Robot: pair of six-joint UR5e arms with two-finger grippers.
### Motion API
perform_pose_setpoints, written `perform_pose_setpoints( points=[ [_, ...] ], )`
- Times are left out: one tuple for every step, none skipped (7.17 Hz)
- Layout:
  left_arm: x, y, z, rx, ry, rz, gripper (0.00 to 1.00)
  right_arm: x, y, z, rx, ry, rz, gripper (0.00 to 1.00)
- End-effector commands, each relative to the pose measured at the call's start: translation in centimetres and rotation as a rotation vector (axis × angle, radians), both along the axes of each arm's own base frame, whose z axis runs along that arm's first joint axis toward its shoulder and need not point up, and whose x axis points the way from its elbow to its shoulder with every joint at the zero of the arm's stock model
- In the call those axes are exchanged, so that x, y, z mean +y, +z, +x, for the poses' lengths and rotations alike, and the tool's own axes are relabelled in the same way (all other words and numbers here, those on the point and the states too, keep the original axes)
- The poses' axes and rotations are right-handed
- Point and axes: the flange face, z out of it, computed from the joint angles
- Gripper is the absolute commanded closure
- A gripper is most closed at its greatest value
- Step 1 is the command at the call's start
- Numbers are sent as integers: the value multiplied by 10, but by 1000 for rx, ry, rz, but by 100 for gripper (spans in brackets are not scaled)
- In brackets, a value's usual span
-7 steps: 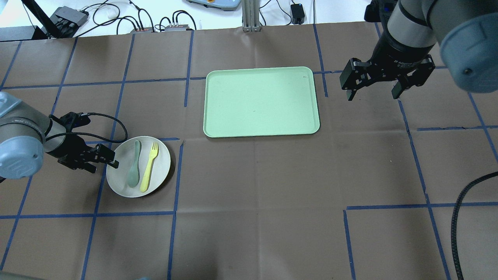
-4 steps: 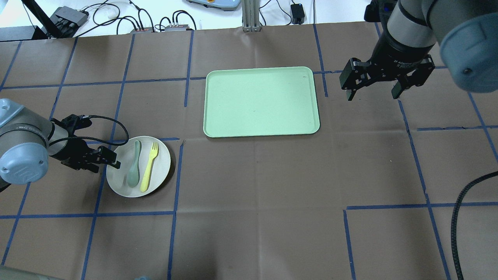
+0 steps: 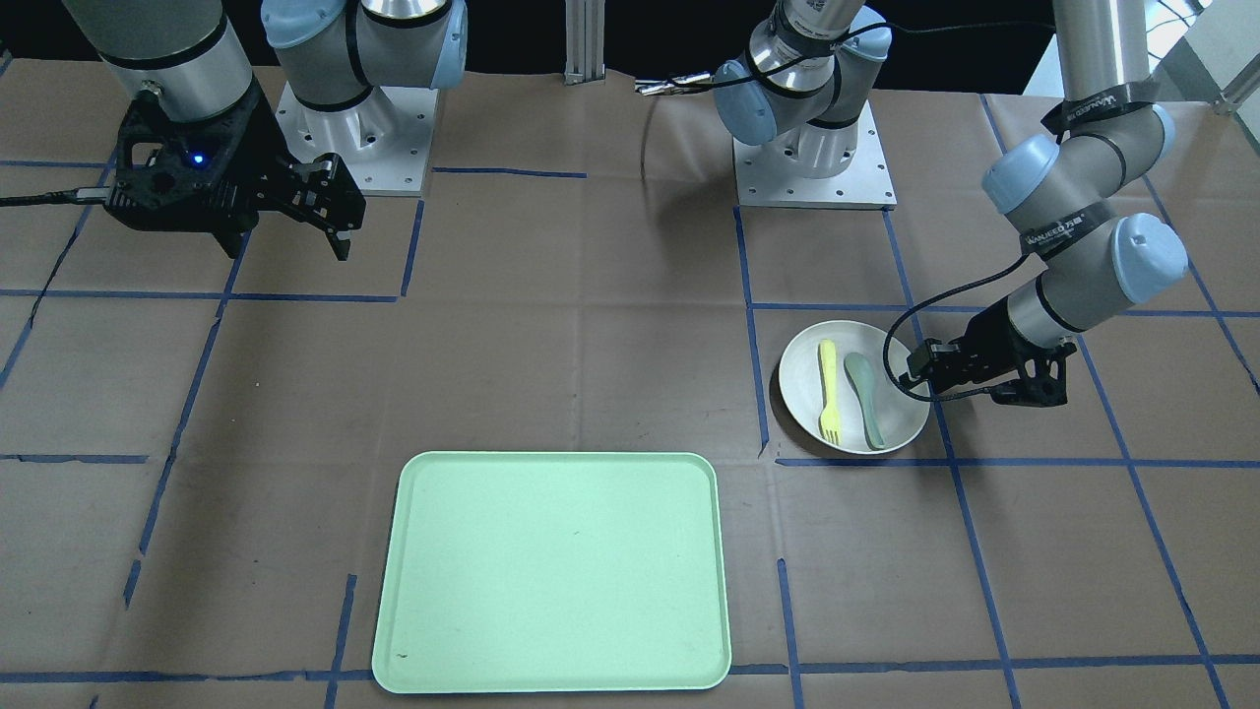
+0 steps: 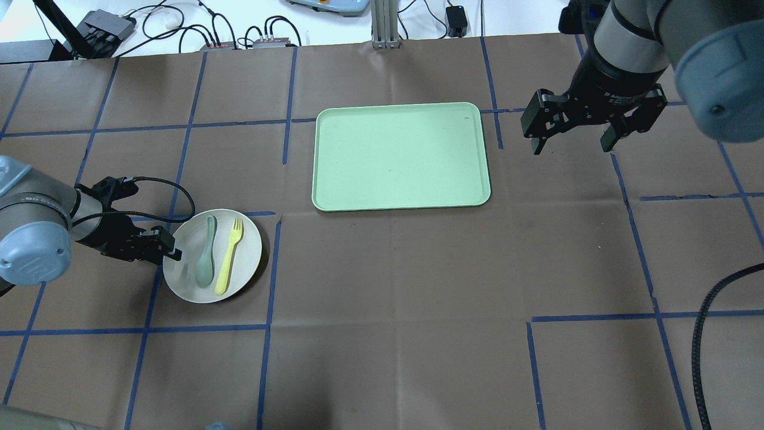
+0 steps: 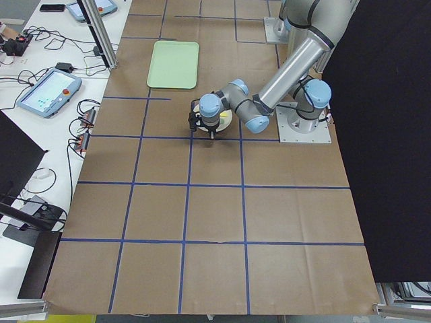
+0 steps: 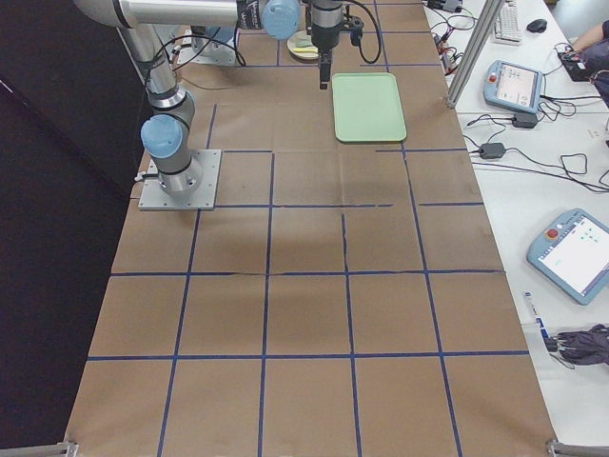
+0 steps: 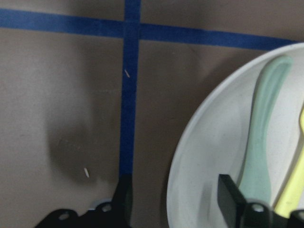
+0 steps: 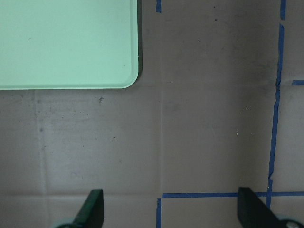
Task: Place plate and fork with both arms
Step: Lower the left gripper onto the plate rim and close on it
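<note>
Nearest the robot, the plate (image 4: 253, 236) sat on the table at about 8 o'clock from the tray (image 4: 400, 156), with the fork (image 4: 230, 257) and a grey-green spoon (image 4: 206, 260) lying loose side by side in it. The left gripper (image 4: 172, 251) was at the plate's 9 o'clock edge with its jaws apart, one finger inside the rim and one outside, not yet closed. The plate looked like light, stiff, smooth plastic, so a pinch on that raised rim should hold, though any tilt would likely send the cutlery sliding. The slim fork lay flat and would be best pinched across its handle. Farther off, at the tray's 3 o'clock, the right gripper (image 4: 573, 143) hung spread wide, holding nothing
</note>
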Motion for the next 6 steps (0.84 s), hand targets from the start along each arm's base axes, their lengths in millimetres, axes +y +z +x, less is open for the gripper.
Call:
perform_pose_setpoints(
  points=[
    [1,-1,0,3,1,3,61,0,-1,0,0,0,1,0],
    [1,-1,0,3,1,3,69,0,0,0,0,0,0,0],
    [1,-1,0,3,2,3,74,0,0,0,0,0,0,0],
    [0,0,0,2,2,2,76,0,0,0,0,0,0,0],
    [0,0,0,2,2,2,78,0,0,0,0,0,0,0],
    [0,1,0,1,4,0,81,0,0,-1,1,-1,0,0]
  ],
)
